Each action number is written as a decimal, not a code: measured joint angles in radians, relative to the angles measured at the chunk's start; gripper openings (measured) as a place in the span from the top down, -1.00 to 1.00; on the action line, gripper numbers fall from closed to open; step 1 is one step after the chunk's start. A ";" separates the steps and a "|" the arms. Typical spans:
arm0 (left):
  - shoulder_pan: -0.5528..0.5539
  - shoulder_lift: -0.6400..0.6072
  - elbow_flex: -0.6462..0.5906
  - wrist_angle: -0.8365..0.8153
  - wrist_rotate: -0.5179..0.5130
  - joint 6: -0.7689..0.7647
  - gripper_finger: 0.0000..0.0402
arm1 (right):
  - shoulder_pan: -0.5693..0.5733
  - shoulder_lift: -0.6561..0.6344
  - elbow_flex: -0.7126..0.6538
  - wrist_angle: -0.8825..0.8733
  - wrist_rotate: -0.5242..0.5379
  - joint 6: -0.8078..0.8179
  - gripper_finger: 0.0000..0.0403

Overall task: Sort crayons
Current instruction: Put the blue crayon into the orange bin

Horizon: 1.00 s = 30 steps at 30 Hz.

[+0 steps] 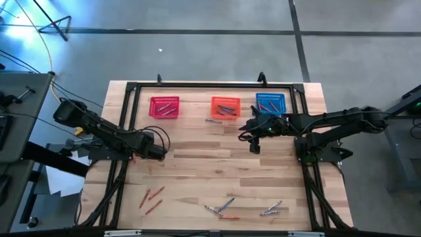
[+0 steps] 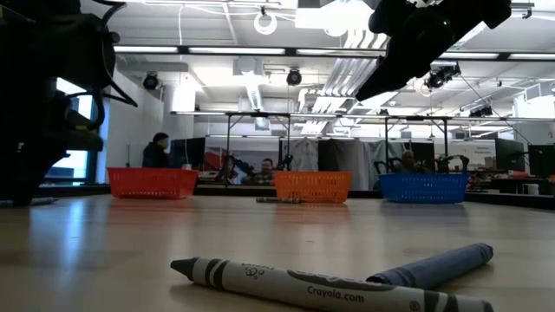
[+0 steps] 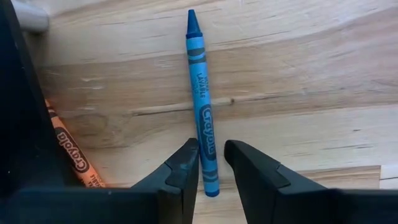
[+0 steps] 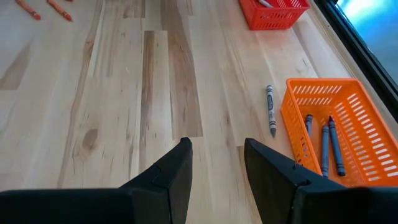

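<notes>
Baskets, three, in a row along the upper edge of the table (image 1: 197, 164) in the high view: red basket (image 1: 164, 106) at left, orange basket (image 1: 225, 107) in the middle, blue basket (image 1: 270, 103) at right.

Crayons:
- orange basket: three bluish-grey crayons (image 4: 324, 144) lying inside, seen in the right wrist view;
- one grey crayon (image 4: 270, 110) on the wood just beside the orange basket;
- three red-orange crayons (image 1: 151, 197) at lower left of the high view;
- a mixed cluster (image 1: 227, 208) at lower centre, number not clear;
- one blue crayon (image 3: 203, 106) on the table at mid left.

Left gripper (image 3: 211, 155): mid left, fingers parted either side of the blue crayon's end; contact cannot be told.

Right gripper (image 4: 216, 158): upper right, near the blue basket, fingers apart, nothing between them.
</notes>
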 joint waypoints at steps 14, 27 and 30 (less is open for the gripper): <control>0.000 0.005 0.028 -0.014 -0.008 0.043 0.99 | 0.000 0.000 0.001 0.018 0.000 -0.001 0.31; 0.000 0.006 0.227 0.107 -0.283 0.272 1.00 | 0.000 0.000 0.001 0.062 0.000 0.002 0.31; 0.001 0.005 0.280 0.232 -0.399 0.405 1.00 | 0.000 0.000 0.001 0.084 0.000 0.023 0.31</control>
